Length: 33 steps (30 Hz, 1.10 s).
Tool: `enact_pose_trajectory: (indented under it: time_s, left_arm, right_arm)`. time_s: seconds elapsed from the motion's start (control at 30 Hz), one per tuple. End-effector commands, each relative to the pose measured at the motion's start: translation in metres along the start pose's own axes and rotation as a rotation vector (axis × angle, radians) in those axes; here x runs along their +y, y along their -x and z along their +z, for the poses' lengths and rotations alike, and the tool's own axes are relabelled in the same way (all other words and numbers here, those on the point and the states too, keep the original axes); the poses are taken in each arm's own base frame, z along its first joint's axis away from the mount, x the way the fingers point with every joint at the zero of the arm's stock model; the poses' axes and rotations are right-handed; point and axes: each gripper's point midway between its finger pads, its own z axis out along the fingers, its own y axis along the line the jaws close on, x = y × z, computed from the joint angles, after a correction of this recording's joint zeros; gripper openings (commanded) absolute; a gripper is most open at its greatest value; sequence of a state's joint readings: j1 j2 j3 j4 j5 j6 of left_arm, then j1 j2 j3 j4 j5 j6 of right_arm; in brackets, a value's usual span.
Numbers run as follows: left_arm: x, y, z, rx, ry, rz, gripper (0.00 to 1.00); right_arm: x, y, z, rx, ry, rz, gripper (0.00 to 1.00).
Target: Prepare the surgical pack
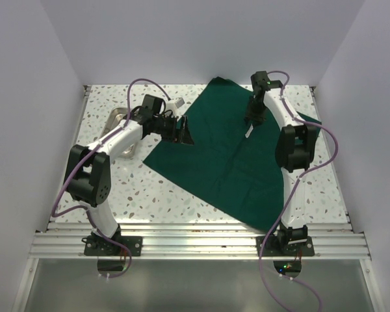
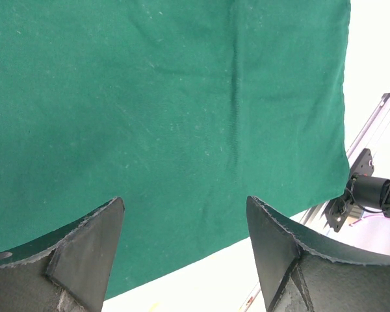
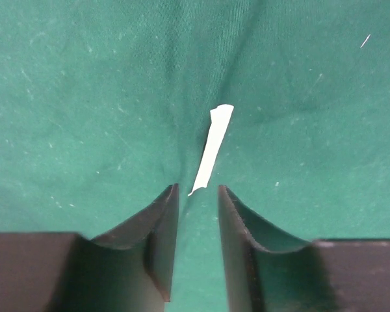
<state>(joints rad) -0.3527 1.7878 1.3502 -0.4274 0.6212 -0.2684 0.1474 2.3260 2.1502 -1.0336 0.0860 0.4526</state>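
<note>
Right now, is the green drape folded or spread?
Spread. The green drape lies wide and flat across the table, not bundled; single or doubled layer, cannot tell.

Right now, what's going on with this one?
The dark green drape lies spread out on the table. The left gripper hangs wide open at its left edge, holding nothing. The right gripper sits low over the cloth's middle, jaws slightly apart and empty, a small white strip lying just ahead of them.

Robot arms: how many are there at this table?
2. The left arm reaches from the near left to the green drape's left edge. The right arm reaches from the near right over its far part. None seems hidden.
</note>
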Motion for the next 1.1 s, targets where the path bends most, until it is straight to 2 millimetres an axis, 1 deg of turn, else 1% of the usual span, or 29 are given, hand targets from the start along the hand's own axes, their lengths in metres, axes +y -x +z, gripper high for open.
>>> enact_pose_trajectory:
  time_s: [0.0, 0.03, 0.1, 0.33, 0.6, 0.8, 0.93, 1.07]
  left_arm:
    - [-0.01, 0.017, -0.013, -0.052, -0.023, 0.057, 0.8]
    - [-0.009, 0.016, -0.013, -0.049, -0.022, 0.055, 0.8]
    - [-0.009, 0.017, -0.013, -0.049, -0.024, 0.054, 0.8]
    - [-0.008, 0.015, -0.012, -0.045, -0.022, 0.052, 0.8]
    - [-0.005, 0.016, -0.011, -0.042, -0.021, 0.047, 0.8]
    - [-0.004, 0.016, -0.012, -0.043, -0.019, 0.044, 0.8]
    - [-0.003, 0.015, -0.012, -0.042, -0.017, 0.041, 0.8]
    - [-0.003, 0.013, -0.012, -0.039, -0.019, 0.04, 0.8]
  right_arm:
    - [0.002, 0.012, -0.011, -0.025, 0.012, 0.002, 0.39]
    - [0.001, 0.01, -0.005, -0.013, 0.006, 0.007, 0.39]
    - [0.0, 0.007, 0.001, -0.002, -0.003, 0.009, 0.39]
    - [-0.002, 0.002, 0.016, 0.011, -0.012, 0.001, 0.34]
    - [-0.008, -0.005, 0.029, 0.03, -0.042, 0.0, 0.26]
    - [-0.01, -0.011, 0.04, 0.05, -0.054, -0.004, 0.24]
    - [-0.012, -0.015, 0.045, 0.06, -0.065, -0.004, 0.2]
    - [-0.018, -0.019, 0.051, 0.071, -0.088, -0.002, 0.17]
